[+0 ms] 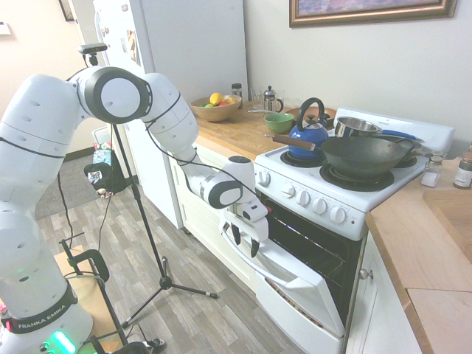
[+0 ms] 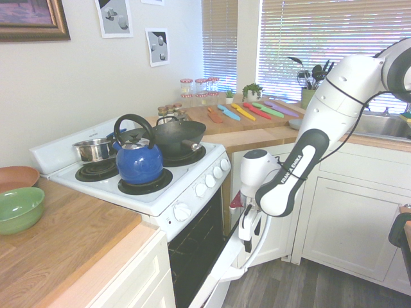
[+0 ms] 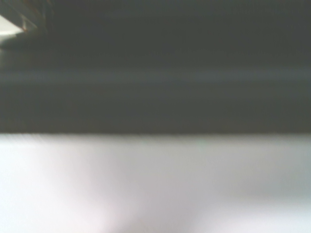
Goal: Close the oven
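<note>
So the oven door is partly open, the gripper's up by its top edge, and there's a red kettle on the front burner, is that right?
Not quite: the kettle is blue, not red, as the second exterior view shows. The rest holds: the oven has its door partly open, and the gripper is at the door's top edge.
</note>
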### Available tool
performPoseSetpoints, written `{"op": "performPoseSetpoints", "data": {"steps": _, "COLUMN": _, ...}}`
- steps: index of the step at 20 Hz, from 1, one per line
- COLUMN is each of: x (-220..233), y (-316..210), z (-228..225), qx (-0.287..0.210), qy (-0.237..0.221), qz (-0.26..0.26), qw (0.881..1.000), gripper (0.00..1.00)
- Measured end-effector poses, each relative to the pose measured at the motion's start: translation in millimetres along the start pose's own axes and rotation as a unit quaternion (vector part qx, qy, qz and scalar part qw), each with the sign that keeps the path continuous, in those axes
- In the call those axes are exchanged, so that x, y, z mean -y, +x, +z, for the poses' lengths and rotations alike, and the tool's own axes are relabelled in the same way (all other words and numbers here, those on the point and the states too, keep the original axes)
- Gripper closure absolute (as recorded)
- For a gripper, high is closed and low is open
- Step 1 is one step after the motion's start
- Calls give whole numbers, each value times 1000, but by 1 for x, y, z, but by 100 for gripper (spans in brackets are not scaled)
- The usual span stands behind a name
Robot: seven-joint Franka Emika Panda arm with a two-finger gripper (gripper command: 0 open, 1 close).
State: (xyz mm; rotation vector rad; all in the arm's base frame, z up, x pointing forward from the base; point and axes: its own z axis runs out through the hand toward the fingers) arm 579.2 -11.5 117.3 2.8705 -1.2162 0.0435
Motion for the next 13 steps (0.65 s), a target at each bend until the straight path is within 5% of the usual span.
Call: {"op": "performPoseSetpoints", "data": {"steps": 13, "x": 98, "y": -25, "z": -105, "qx": -30, "qy": 62, "qz": -42, "qw": 997, "gripper": 0}}
